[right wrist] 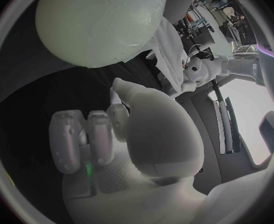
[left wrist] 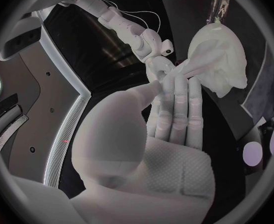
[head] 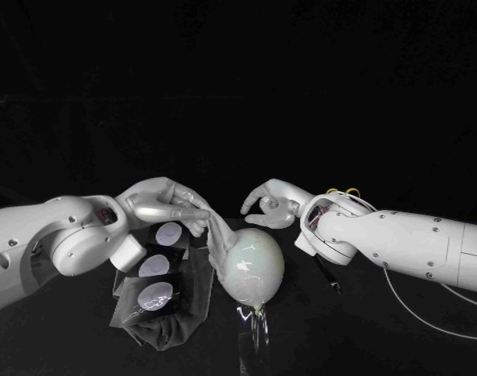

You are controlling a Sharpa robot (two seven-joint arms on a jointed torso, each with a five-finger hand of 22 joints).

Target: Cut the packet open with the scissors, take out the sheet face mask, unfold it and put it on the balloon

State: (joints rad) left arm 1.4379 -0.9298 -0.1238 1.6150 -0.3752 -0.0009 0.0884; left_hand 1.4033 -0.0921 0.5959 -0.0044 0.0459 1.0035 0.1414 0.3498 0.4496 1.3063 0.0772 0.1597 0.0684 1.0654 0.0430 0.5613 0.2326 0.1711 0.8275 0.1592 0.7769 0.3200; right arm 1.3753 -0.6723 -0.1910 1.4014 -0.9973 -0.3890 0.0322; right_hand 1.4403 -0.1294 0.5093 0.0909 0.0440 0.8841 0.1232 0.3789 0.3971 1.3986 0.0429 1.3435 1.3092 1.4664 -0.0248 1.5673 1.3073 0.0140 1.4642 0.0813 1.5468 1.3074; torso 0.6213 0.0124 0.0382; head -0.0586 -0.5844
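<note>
step: sheet mask [head: 220, 249] is bunched against balloon [head: 255, 266] | pinched by left hand [head: 168, 205] | right hand [head: 270, 205] curled, nothing held | should be smoothed flat before release

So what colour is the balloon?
The balloon is pale whitish green, clearest in the right wrist view.

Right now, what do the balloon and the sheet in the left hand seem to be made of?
The balloon looks like pale latex or rubber, smooth and glossy: light glints on its rounded skin. The sheet face mask, pinched by the left hand, seems thin soft fabric or paper, matte and limp: it wrinkles and drapes against the balloon.
</note>
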